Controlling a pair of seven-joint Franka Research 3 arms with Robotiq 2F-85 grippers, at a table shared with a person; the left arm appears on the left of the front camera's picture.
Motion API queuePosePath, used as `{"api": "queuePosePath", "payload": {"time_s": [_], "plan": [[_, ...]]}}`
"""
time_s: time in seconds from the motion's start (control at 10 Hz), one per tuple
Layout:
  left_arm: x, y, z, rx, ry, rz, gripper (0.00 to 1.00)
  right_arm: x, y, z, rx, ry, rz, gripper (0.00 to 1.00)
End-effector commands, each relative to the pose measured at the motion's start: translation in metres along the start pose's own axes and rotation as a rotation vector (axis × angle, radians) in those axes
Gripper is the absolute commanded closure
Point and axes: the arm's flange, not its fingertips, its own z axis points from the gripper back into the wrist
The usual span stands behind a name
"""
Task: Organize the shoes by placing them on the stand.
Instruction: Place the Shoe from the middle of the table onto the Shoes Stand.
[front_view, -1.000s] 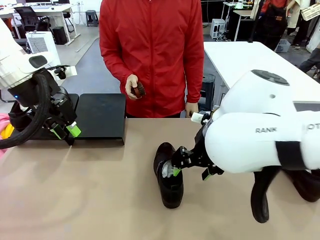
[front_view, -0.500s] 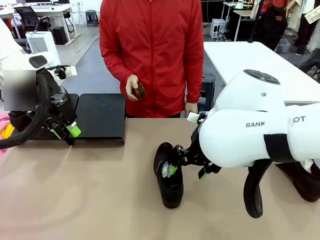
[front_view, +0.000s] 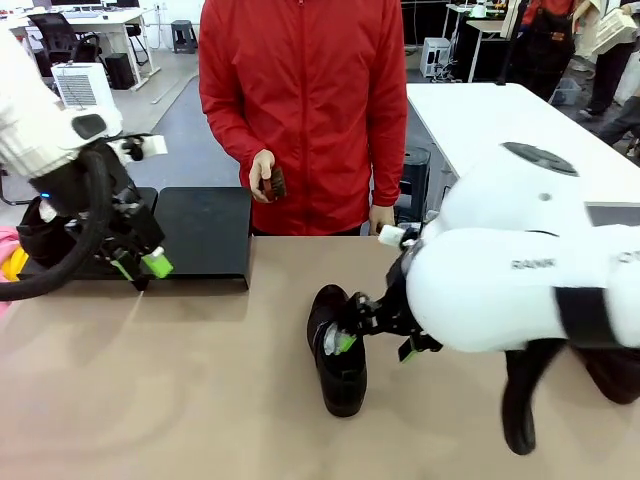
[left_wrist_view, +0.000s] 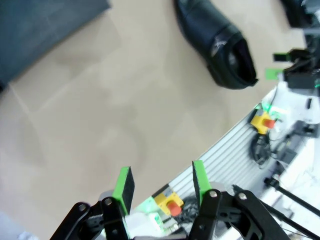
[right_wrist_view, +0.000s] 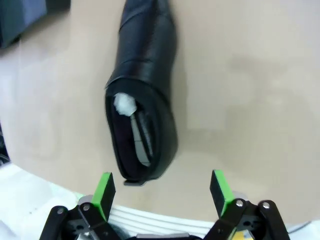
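Pictured mid-table (front_view: 180, 400): one glossy black shoe (front_view: 338, 365), toe away from the robot's side, pale lining showing in its mouth. Poised just beside the heel, the right gripper (front_view: 375, 346), jaws spread wide and gripping nothing. From that wrist's camera, the shoe (right_wrist_view: 145, 100) lying just beyond the green pads (right_wrist_view: 105, 192), heel end nearest and roughly in line with the gap. Well apart to the left, at the table's far edge, the low black stand (front_view: 205, 235), not touching the shoe. In front of the stand's left half, the left gripper (front_view: 140, 267), jaws about half parted, nothing held, bare tabletop below. Across the table, a person (front_view: 300, 100) in a red jacket, one hand (front_view: 264, 175) closed around a small brown object (front_view: 277, 183).
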Motion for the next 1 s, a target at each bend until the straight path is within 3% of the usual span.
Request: {"api": "queuePosePath", "payload": {"time_s": [0.0, 0.3, 0.5, 0.6, 0.7, 0.9], "plan": [[0.034, -0.046, -0.021, -0.01, -0.059, -0.086, 0.38, -0.003, -0.053, 0.054, -0.042, -0.161, -0.207, 0.0], [0.083, -0.101, -0.061, -0.114, -0.044, -0.037, 0.38, -0.004, -0.101, 0.073, -0.125, -0.256, -0.454, 0.0], [0.112, -0.127, -0.088, -0.148, -0.031, -0.003, 0.38, -0.007, -0.122, 0.078, -0.269, -0.35, -0.666, 0.0], [0.122, -0.138, -0.101, -0.164, -0.005, 0.018, 0.38, 0.053, -0.086, 0.1, -0.114, -0.275, -0.457, 0.0], [0.128, -0.147, -0.117, -0.16, 0.036, 0.033, 0.38, 0.053, -0.086, 0.1, -0.114, -0.275, -0.457, 0.0], [0.109, -0.13, -0.101, -0.143, -0.006, -0.016, 0.38, 0.053, -0.086, 0.1, -0.114, -0.275, -0.457, 0.0]]}}
